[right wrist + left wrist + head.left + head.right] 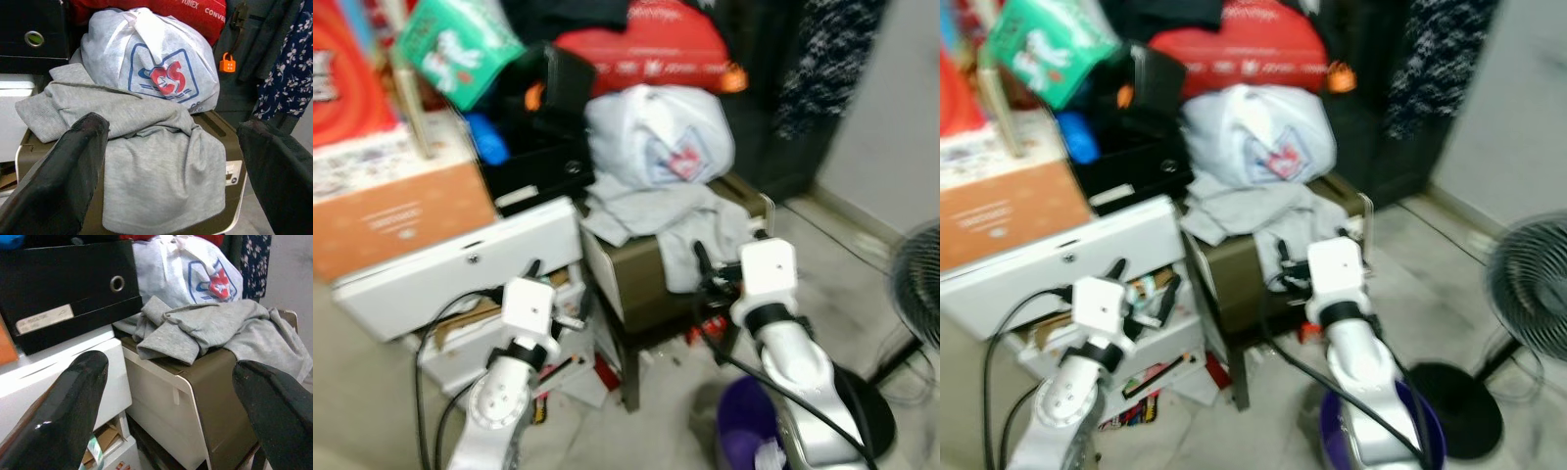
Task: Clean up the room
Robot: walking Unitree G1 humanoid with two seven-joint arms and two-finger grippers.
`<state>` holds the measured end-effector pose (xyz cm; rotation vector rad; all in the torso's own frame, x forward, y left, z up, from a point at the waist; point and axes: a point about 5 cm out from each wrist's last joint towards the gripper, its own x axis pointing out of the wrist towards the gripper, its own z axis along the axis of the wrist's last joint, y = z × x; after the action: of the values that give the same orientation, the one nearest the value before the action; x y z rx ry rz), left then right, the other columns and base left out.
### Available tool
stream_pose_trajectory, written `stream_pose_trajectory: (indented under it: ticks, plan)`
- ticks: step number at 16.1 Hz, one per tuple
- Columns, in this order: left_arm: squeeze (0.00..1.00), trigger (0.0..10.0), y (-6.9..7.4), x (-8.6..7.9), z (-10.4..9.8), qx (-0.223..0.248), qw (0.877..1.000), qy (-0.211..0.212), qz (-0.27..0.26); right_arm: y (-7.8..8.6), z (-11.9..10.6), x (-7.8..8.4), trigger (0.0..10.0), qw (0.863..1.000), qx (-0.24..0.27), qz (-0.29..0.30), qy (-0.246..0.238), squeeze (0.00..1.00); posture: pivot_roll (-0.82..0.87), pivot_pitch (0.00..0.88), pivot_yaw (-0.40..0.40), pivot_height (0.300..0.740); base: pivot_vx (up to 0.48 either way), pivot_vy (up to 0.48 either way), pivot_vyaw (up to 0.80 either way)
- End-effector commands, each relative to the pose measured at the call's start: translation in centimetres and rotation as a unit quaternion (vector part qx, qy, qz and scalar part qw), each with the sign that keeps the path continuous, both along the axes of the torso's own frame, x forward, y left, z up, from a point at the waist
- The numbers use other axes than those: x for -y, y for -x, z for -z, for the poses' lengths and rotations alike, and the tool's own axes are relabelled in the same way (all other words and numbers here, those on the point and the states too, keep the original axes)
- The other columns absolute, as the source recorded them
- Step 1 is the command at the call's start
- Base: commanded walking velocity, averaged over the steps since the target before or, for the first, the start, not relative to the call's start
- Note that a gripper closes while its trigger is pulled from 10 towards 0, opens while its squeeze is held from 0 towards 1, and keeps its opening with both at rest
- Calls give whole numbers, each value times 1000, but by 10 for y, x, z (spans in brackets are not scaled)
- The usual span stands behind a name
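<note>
Both of our grippers were raised toward the cluttered corner, and both stood wide open with nothing between the fingers. Our right gripper (166, 161) hung just in front of the grey garment (146, 161), which lay crumpled over the top of a brown stool-like stand (641, 279) and draped down its front edge. Behind the garment, touching it, sat a white bag with a red and blue logo (156, 63). Our left gripper (171, 396) pointed at the same stand from its other side, near a white drawer unit (460, 264) and a black box with a ring pull (68, 289).

We judged the step in hand to be picking up the garment, the loosest thing within reach. To do it well, we thought the right gripper should go for the bunched fold on top of the stand, where the cloth is thick, not the flat hanging part where the fingers would likely scrape the stand's face. Closing on a thick fold should let the whole piece lift in one go. We also reckoned the lift should come toward us and upward, so the cloth slides free without dragging the bag off. A purple bin (749, 426) stood on the floor beside our right arm, though we could not tell whether clothing belonged there.
</note>
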<state>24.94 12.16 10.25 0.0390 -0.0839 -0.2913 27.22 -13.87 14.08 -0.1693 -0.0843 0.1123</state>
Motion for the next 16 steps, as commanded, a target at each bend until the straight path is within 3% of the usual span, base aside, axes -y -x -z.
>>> stream_pose_trajectory:
  ticks: [1, 6, 13, 16]
  plan:
    - [0, 10000, 1, -7, -2, 3, 1000, -1, -4, 0, 0, -8, 10000, 1000, 0, -16, -12, 0, -104, 7, 12, 740, 0, 0, 800]
    - [0, 10000, -1, -2, -2, 7, 1000, -3, -2, 1, 1, -18, 10000, 999, -3, -48, -17, 0, -106, 8, 13, 740, 0, 0, 800]
    - [0, 10000, 3, -2, -2, 2, 1000, -2, 2, -2, 2, -14, 10000, 999, -6, -43, -15, 0, -100, 9, 4, 740, 0, 0, 800]
    - [0, 10000, 10, -5, 2, -2, 1000, -5, -4, 5, 9, -11, 10000, 999, -18, -32, -17, 0, -93, 5, 1, 740, 0, 0, 169]
